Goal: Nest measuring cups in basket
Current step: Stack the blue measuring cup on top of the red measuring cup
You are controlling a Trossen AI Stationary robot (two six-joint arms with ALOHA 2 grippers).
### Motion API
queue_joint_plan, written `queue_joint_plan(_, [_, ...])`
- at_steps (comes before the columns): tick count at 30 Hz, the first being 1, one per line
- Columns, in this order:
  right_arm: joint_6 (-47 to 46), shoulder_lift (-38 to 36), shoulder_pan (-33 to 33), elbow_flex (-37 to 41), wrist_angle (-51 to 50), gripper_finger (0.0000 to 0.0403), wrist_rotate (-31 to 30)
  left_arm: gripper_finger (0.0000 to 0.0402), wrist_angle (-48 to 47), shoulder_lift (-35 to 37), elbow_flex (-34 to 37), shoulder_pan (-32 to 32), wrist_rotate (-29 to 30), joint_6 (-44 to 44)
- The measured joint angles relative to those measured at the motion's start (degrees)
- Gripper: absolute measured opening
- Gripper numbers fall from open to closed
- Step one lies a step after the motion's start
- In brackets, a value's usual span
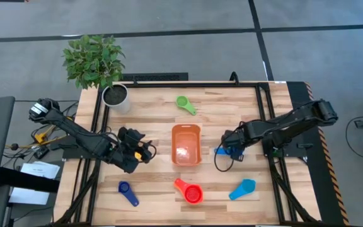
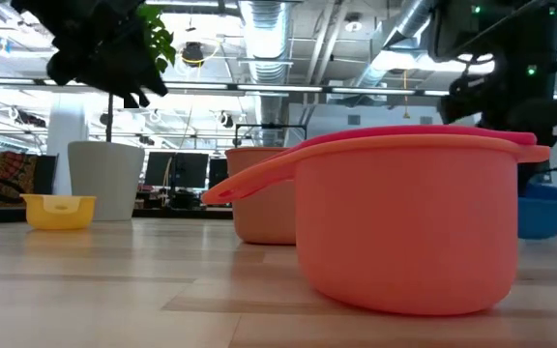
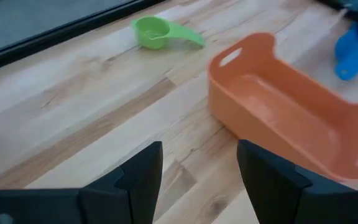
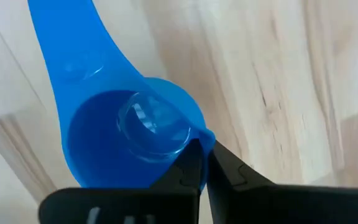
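The orange basket [image 1: 186, 144] stands mid-table. My right gripper [image 4: 204, 149] [image 1: 227, 150], just right of the basket, points down and is shut on a blue measuring cup [image 4: 129, 143] [image 2: 544, 211]. My left gripper [image 3: 201, 162] [image 1: 149, 150] hovers open left of the basket, above a yellow cup [image 2: 58, 210] that rests on its base on the table. A green cup [image 1: 185, 104] lies beyond the basket. A red cup [image 1: 189, 191] sits inside an orange one [image 2: 404, 222] at the near edge. A dark blue cup [image 1: 128, 192] and a light blue cup [image 1: 242, 188] lie near the same edge. My right gripper pinches the blue cup's bowl wall at the rim [image 4: 207, 138], on the side away from the handle [image 4: 67, 50]. One finger [image 4: 188, 168] is inside the bowl and the other outside. The fingers come from above, pointing down. The cup stands upright on the table.
A white plant pot [image 1: 115, 96] with a leafy plant stands at the far left corner. A black frame [image 1: 263, 113] runs along the table's sides. Bare wood lies between the basket and the cups at the near edge.
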State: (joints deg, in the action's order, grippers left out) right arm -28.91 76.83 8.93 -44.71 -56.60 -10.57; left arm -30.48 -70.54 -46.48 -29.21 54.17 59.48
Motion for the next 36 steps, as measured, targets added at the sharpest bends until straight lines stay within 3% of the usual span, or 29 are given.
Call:
queue_joint_plan(8, [-10.79, -9.57, 3.40, 0.04, 1.01, 0.0011, -0.38, 0.0196, 14.93, -2.26, -0.02, 0.33, 0.15, -14.21])
queue_joint_plan(12, [-16.61, -14.91, 5.64, 0.04, 5.44, 0.0020, -4.66, 0.0196, 25.47, -7.60, -0.07, 1.96, -2.59, -20.75])
queue_joint_plan(17, [-15.68, -18.09, 7.34, -0.01, 16.11, 0.0006, -12.04, 0.0196, 38.46, -14.56, -0.49, 4.57, -4.93, -28.54])
queue_joint_plan(21, [-11.37, -16.98, 8.22, -0.02, 25.54, 0.0013, -16.63, 0.0196, 42.86, -16.96, -2.83, 7.13, -5.16, -29.44])
queue_joint_plan(24, [-8.27, -14.48, 8.71, -0.02, 31.51, 0.0013, -18.27, 0.0196, 44.40, -17.33, -4.88, 9.09, -9.08, -29.28])
queue_joint_plan(32, [0.23, -6.64, 8.71, 0.00, 42.48, 0.0015, -16.96, 0.0196, 44.56, -17.33, -9.61, 12.32, -16.10, -31.83])
queue_joint_plan(36, [1.03, -5.38, 8.65, -0.01, 43.36, 0.0016, -16.65, 0.0196, 44.34, -17.33, -10.99, 13.63, -23.58, -31.74])
